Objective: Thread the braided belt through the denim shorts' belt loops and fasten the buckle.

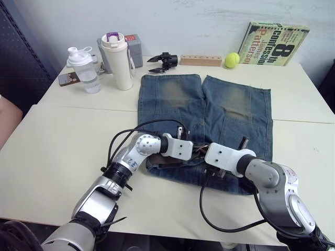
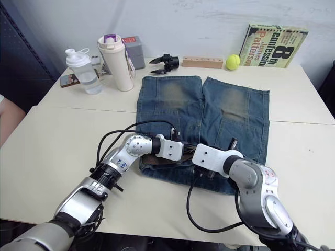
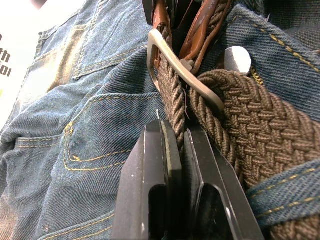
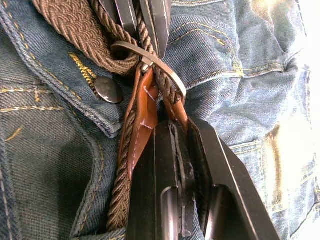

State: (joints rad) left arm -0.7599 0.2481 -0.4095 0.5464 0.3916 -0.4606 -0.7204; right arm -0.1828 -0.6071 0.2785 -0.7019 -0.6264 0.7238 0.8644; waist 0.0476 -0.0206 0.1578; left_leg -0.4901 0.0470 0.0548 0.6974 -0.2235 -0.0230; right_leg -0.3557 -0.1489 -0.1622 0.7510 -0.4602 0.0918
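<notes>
— Hiding most of the braided belt (image 1: pixel 194 151) in the head views: both wrists lying over the waistband of the denim shorts (image 1: pixel 230 112).

— And up close?

— Running off the picture's edge, the belt's woven length in both wrist views. Covering part of the buckle (image 4: pixel 150 62): the tan strap. Prong too tangled to make out.

— Belt loops?

— Too small to tell apart from above. Getting cut off by the left wrist view's frame, the book (image 1: pixel 275 43) at the far desk (image 1: pixel 52 151) edge.
</notes>
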